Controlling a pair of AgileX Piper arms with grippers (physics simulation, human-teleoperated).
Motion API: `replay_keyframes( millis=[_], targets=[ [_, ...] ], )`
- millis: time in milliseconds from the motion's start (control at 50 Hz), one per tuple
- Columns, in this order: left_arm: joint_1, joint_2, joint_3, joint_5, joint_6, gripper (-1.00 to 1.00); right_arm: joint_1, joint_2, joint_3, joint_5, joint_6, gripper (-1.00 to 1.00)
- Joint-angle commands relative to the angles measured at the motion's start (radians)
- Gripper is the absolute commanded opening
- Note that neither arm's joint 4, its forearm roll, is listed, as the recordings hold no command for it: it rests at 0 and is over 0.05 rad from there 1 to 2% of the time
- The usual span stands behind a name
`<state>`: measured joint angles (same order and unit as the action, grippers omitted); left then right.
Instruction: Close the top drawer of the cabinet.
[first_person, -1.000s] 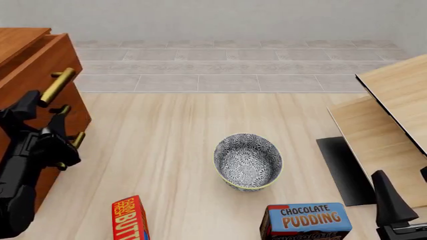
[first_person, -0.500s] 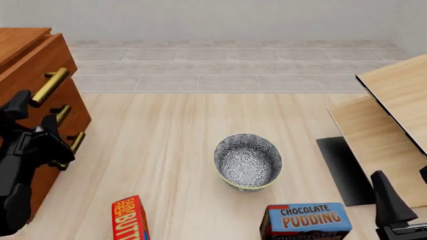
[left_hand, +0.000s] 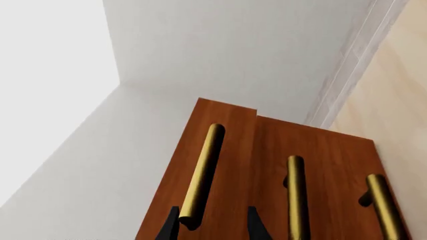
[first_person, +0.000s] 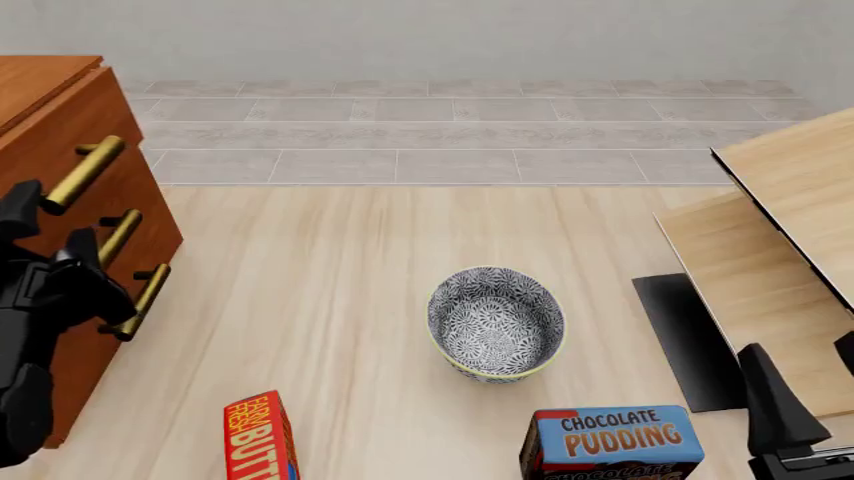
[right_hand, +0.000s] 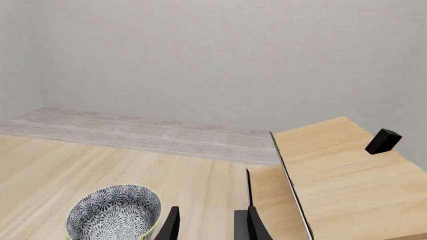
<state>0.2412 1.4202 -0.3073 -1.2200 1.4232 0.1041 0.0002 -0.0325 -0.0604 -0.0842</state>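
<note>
The left gripper (first_person: 47, 262), fingers apart, sits against the top drawer (first_person: 60, 140) handle; right gripper (right_hand: 210, 225) is apart too.

Patterned bowl (first_person: 497, 322): black-and-white floral print, yellowish rim, upright on the light-wood surface (first_person: 334, 280), near its middle.

Chocolate pudding box (first_person: 611, 442): blue and orange, at the near edge, just right of and nearer than the bowl.

Butter box (first_person: 259, 438): red with yellow lettering, at the near edge, left of the bowl, well apart from the pudding box.

Pale wood boards (first_person: 781, 230): stacked at the right side, with a black mat (first_person: 687, 340) partly beneath them.

Small black block (right_hand: 383, 140): resting on the upper board.
</note>
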Motion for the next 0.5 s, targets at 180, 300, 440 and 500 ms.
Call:
replay_keyframes(
  millis=[180,300,440,500],
  targets=[
    [0.081,0.015,0.002,0.002,0.000,1.00,0.007,0.000,0.009,-0.008,0.000,1.00],
    [0.100,0.022,-0.002,0.002,-0.002,1.00,0.005,0.000,0.016,-0.012,0.000,1.00],
    [0.127,0.030,-0.008,0.001,0.011,1.00,0.007,0.000,0.019,-0.012,-0.001,1.00],
    [0.144,0.033,-0.011,0.001,0.010,1.00,0.006,0.000,0.019,-0.012,-0.001,1.00]
  ],
)
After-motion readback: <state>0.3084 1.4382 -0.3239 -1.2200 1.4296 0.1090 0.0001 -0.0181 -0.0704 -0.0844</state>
